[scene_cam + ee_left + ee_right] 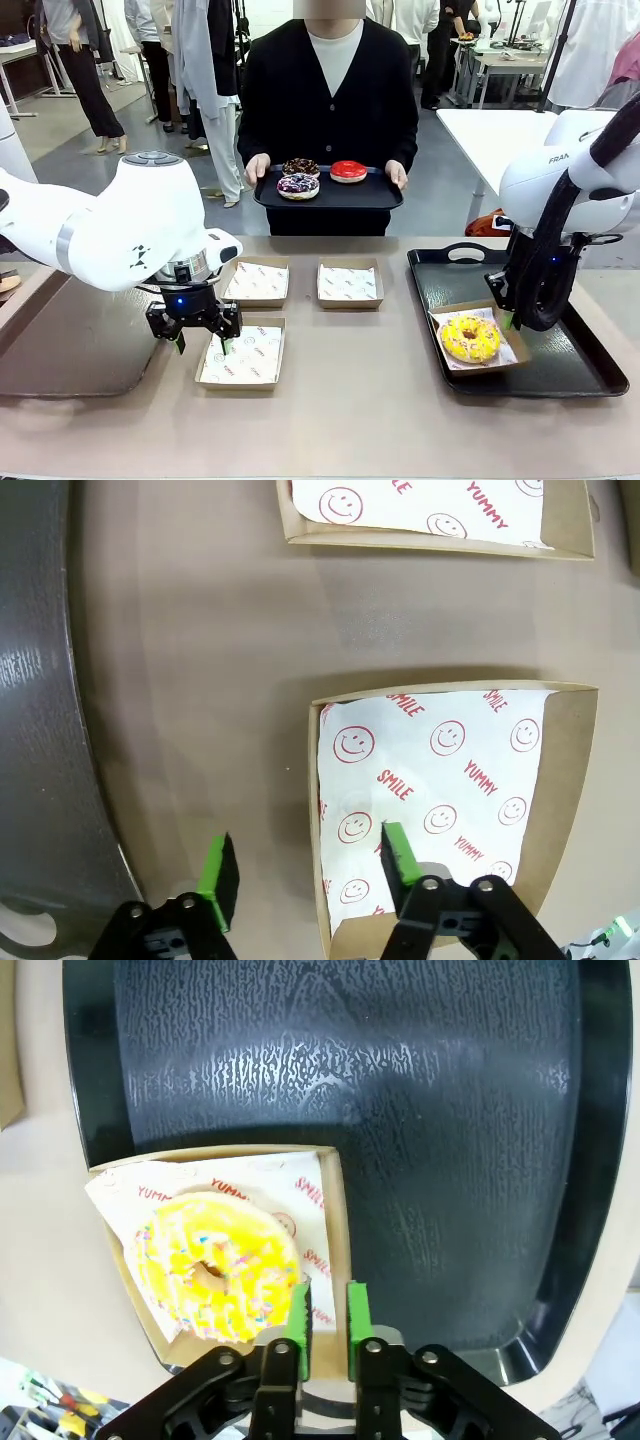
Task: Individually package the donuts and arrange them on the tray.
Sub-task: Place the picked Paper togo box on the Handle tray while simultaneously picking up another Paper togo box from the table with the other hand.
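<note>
Left gripper (306, 840), fingers wide, sits over the empty box (315, 780) wall, bottom of frame; right gripper (327, 1295) pinches the full box (338, 1210) by the yellow donut (215, 1265).

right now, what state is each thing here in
yellow sprinkled ring donut: boxed, on the black table tray
its brown cardboard box: wall pinched by right gripper
left gripper: open, straddling an empty paper-lined box wall
red glazed donut, two dark sprinkled donuts: unboxed, on the person's tray
two far boxes: empty
</note>
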`<action>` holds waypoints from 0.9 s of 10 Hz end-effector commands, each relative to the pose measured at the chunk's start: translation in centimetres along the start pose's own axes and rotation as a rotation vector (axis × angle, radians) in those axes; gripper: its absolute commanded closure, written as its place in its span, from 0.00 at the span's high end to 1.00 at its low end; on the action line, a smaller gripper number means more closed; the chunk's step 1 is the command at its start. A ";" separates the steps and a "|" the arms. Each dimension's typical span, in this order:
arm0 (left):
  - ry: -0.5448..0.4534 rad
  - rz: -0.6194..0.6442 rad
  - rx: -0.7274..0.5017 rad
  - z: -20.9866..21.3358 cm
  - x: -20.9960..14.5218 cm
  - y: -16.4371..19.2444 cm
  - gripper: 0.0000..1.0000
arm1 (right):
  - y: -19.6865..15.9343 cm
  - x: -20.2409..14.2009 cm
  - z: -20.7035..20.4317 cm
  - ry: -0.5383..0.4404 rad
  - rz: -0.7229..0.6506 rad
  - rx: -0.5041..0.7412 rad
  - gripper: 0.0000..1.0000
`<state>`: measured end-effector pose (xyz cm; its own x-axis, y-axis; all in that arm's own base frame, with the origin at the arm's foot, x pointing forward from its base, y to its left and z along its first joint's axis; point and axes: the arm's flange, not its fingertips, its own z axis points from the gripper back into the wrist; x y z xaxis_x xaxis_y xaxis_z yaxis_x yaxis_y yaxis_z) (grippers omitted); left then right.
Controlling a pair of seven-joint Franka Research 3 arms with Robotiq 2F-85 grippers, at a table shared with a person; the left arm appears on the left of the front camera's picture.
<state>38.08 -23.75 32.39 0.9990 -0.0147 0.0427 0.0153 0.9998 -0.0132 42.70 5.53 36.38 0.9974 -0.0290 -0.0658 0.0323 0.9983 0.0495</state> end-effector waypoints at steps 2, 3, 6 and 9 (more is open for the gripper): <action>-0.041 0.014 0.029 0.1 0.5 -0.8 0.00 | 0.3 -0.1 -0.3 -0.012 -0.016 0.003 1.00; -0.039 0.015 0.033 0.0 0.4 -0.8 0.00 | 0.2 -0.1 -0.3 -0.013 -0.016 0.004 1.00; -0.036 0.015 0.036 0.1 0.4 -0.8 0.00 | 0.2 -0.2 -0.4 -0.008 -0.017 0.008 1.00; -0.027 0.018 0.037 0.0 0.5 -0.8 0.00 | 0.1 -0.3 -0.3 -0.010 -0.017 0.015 1.00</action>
<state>38.37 -24.00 32.75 0.9979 -0.0276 0.0585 0.0278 0.9996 -0.0027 42.71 5.47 36.38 0.9973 -0.0310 -0.0660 0.0344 0.9981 0.0506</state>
